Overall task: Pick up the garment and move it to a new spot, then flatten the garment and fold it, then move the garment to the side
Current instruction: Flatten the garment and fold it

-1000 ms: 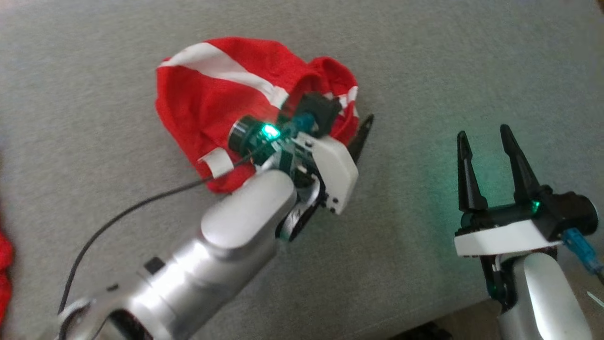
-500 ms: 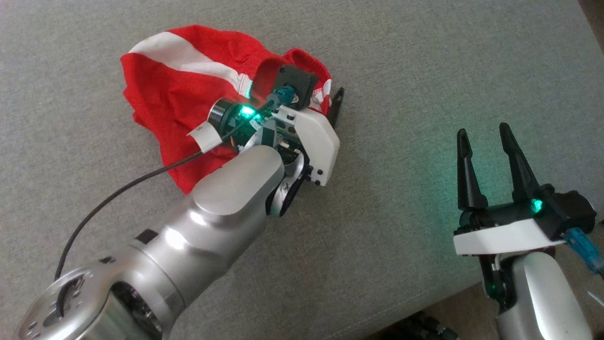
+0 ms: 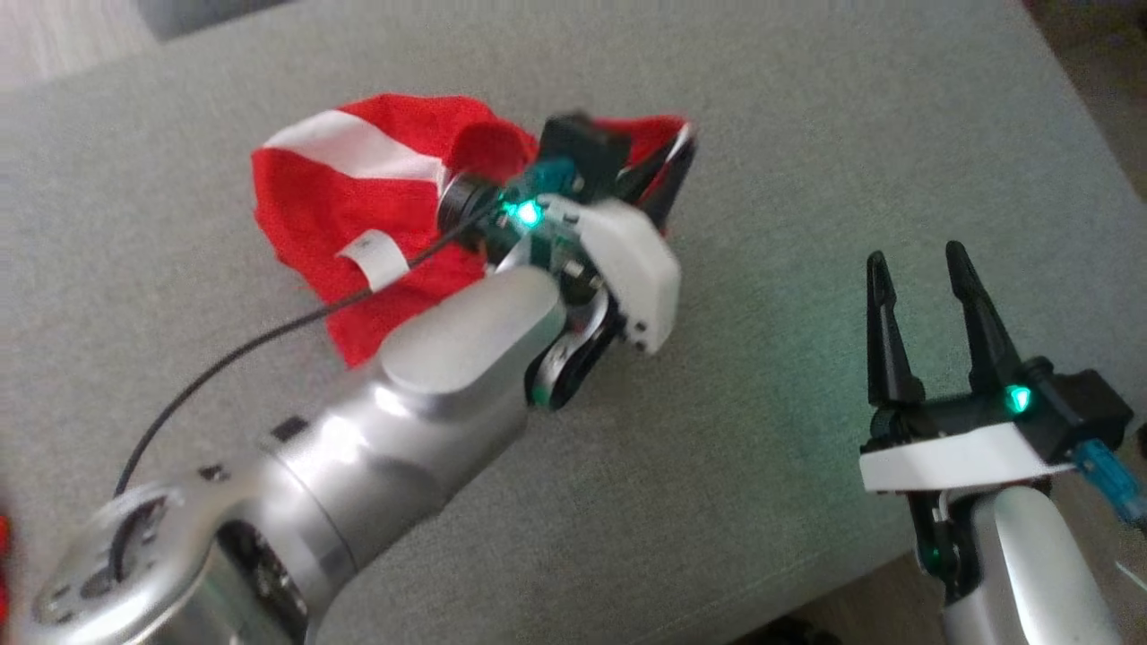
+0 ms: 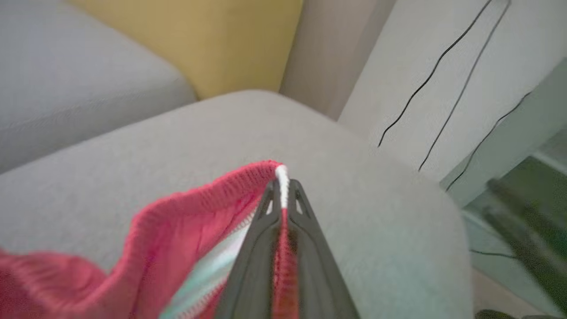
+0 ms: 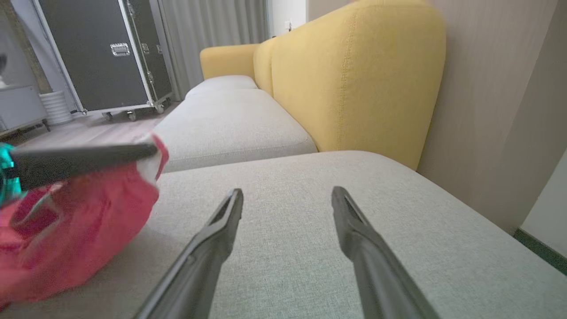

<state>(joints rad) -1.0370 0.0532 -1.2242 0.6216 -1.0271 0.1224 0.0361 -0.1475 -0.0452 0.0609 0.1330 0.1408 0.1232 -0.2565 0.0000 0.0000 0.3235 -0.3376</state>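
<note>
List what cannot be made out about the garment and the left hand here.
- Head view: the left arm covers part of the garment; bunched, its type is unclear.
- Left wrist view: the garment runs off the bottom edge, past the left hand.
- Left wrist view: a dark thing at the right edge is blurred.

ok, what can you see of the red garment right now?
The garment is red knit fabric with white stripes and a ribbed edge. It lies crumpled in a heap on the grey cushion. The left gripper is shut on its ribbed edge, holding that corner raised.
</note>
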